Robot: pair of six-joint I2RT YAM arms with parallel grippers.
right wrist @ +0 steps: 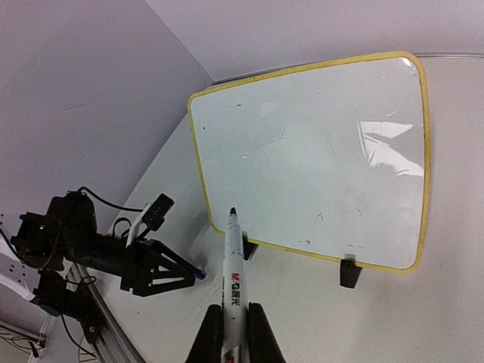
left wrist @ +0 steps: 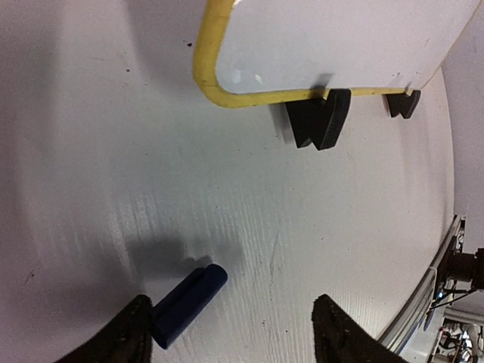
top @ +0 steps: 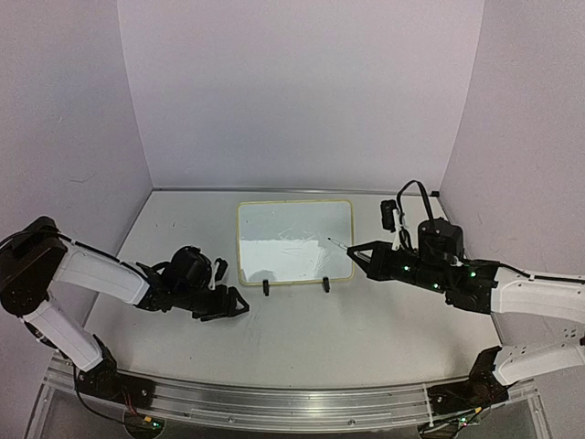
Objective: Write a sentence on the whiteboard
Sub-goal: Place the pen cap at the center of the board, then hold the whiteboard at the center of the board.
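The whiteboard [top: 294, 240] [left wrist: 325, 38] [right wrist: 310, 151] stands tilted back on two black clip feet [left wrist: 319, 119] at the table's centre. Its face carries only faint smudges; no sentence shows on it. My right gripper [top: 358, 251] [right wrist: 235, 333] is shut on a white uncapped marker [top: 336, 243] [right wrist: 233, 280]. The marker's tip hangs just off the board's lower right part. My left gripper [top: 239, 306] [left wrist: 233, 310] is open, low over the table in front of the board's left corner. A dark blue marker cap [left wrist: 189, 302] [right wrist: 198, 274] lies on the table against the inside of its left finger.
An aluminium rail [top: 274, 402] [left wrist: 423, 302] runs along the table's near edge. White walls [top: 302, 91] close the back and both sides. The left arm [right wrist: 83, 242] lies low across the table's left half.
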